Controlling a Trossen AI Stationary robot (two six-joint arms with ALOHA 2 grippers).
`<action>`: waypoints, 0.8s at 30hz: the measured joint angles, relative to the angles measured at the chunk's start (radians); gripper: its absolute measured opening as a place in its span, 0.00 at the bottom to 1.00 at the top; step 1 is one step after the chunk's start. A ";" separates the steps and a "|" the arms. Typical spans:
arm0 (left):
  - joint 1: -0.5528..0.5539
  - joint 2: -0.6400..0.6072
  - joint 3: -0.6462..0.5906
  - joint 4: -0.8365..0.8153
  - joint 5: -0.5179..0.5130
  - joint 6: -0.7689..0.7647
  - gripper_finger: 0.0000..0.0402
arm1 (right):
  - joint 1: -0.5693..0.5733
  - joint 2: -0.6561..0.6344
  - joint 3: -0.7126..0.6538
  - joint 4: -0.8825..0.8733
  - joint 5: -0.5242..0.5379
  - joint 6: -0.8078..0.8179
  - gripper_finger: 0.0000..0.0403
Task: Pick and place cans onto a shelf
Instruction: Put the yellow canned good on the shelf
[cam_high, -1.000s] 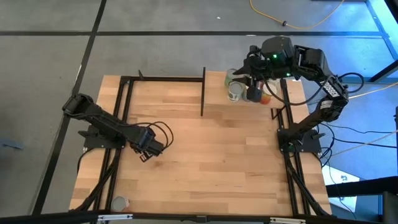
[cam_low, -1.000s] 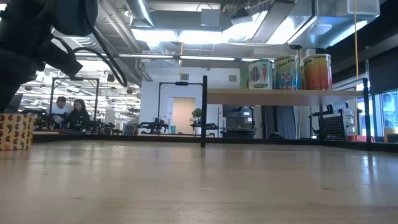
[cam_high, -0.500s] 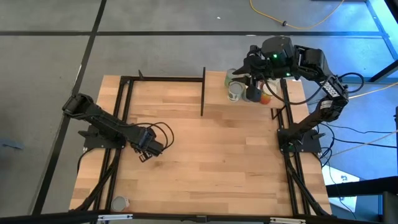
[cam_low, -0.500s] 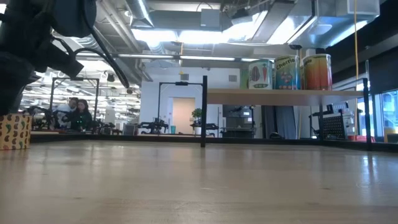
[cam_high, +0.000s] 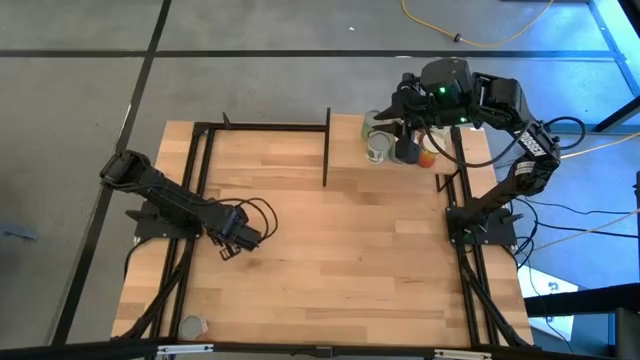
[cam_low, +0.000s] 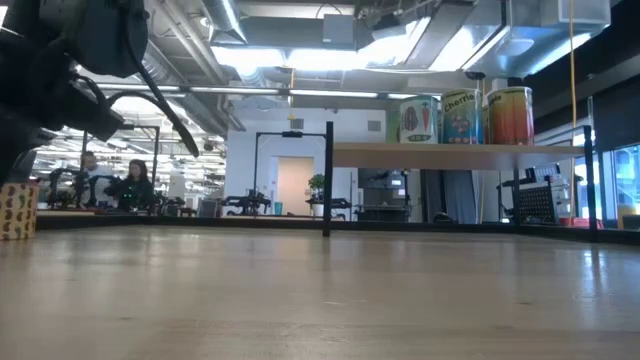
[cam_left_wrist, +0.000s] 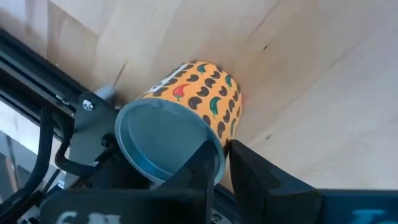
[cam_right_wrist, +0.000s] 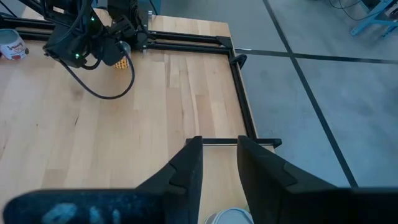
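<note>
Sliding leftward in the low view, the chili-print can (cam_low: 15, 210) travels with the left end effector (cam_high: 227, 249) over the desk (cam_high: 350, 260). Can't tell if it's clamped. Right end effector (cam_right_wrist: 219, 162) hangs apart above the shelf (cam_low: 450, 155), where several cans (cam_low: 463, 116) already sit.

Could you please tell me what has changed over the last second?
The yellow pepper-patterned can, beside the left gripper, drifted leftward in the low view, partly leaving the picture. Unchanged: the right gripper open above the raised light-wood shelf, and the several labelled cans standing on it.
</note>
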 joint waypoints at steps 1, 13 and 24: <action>0.000 0.000 0.000 0.000 0.000 0.003 0.10 | 0.000 0.000 0.000 0.000 0.000 0.000 0.25; 0.011 0.002 0.099 -0.092 0.025 0.268 0.01 | 0.000 0.000 0.000 0.012 0.000 -0.002 0.25; 0.211 0.001 0.581 -0.367 -0.087 0.578 0.00 | 0.000 0.000 0.000 -0.002 0.000 -0.005 0.25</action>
